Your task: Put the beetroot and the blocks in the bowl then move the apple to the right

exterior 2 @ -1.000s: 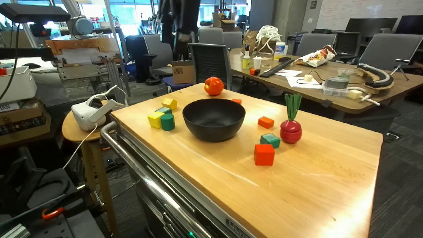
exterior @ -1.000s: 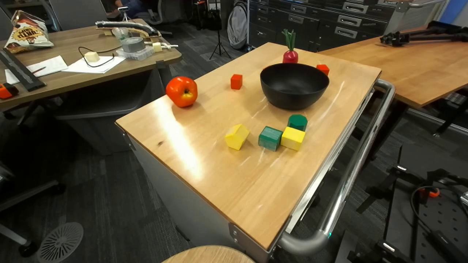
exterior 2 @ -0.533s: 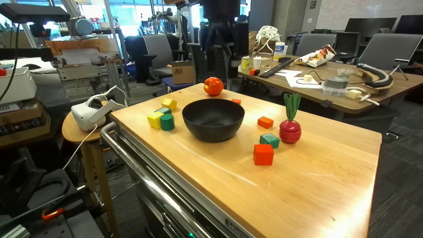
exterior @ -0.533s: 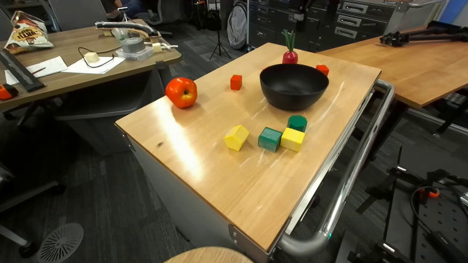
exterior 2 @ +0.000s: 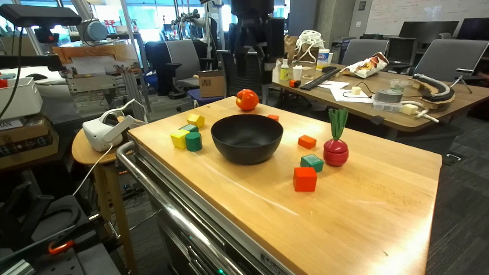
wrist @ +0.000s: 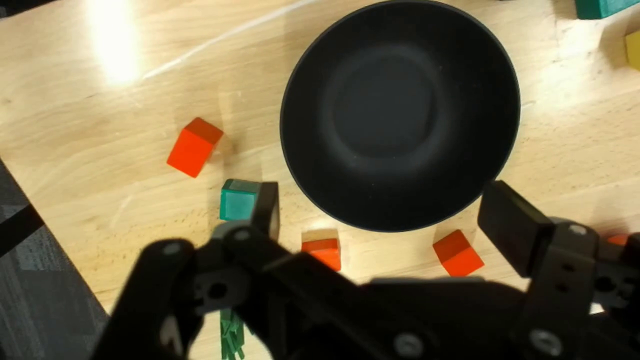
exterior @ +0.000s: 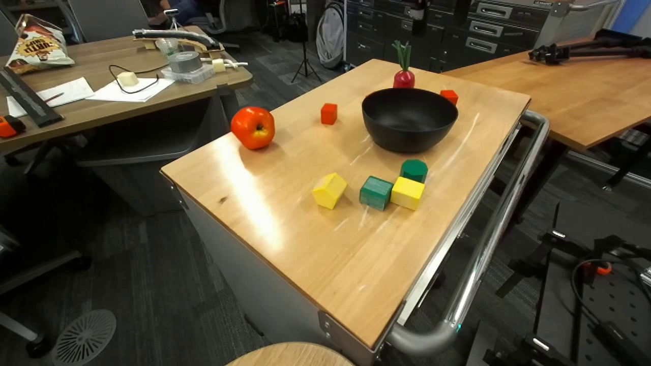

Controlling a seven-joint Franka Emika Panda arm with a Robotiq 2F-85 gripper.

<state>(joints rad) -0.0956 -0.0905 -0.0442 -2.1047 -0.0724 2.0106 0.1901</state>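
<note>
The black bowl [exterior: 409, 124] [exterior 2: 246, 141] [wrist: 395, 115] stands upright and empty on the wooden cart top. The beetroot [exterior 2: 336, 152] [exterior: 404, 80] stands upright; in the wrist view only its green stalks [wrist: 231, 335] show. Red blocks [exterior 2: 305, 179] [wrist: 195, 147] and a green block [exterior 2: 311, 162] [wrist: 238, 202] lie near it. Yellow blocks [exterior: 329, 191] [exterior: 408, 193] and green blocks [exterior: 376, 193] [exterior: 414, 171] lie on the bowl's other side. The apple [exterior: 253, 127] [exterior 2: 247, 99] sits near the cart edge. My gripper [wrist: 390, 220] [exterior 2: 252, 70] is open and empty, high above the bowl's side.
A metal handle [exterior 2: 172, 206] runs along the cart's side. A stool with a white headset [exterior 2: 101, 131] stands beside the cart. A cluttered table [exterior: 203, 96] is near the apple's side. Another wooden table [exterior: 585, 96] stands beyond the handle.
My gripper has come down and across into plain view above the far side of the cart, then risen slightly. The blocks, beetroot, bowl and apple have not moved.
</note>
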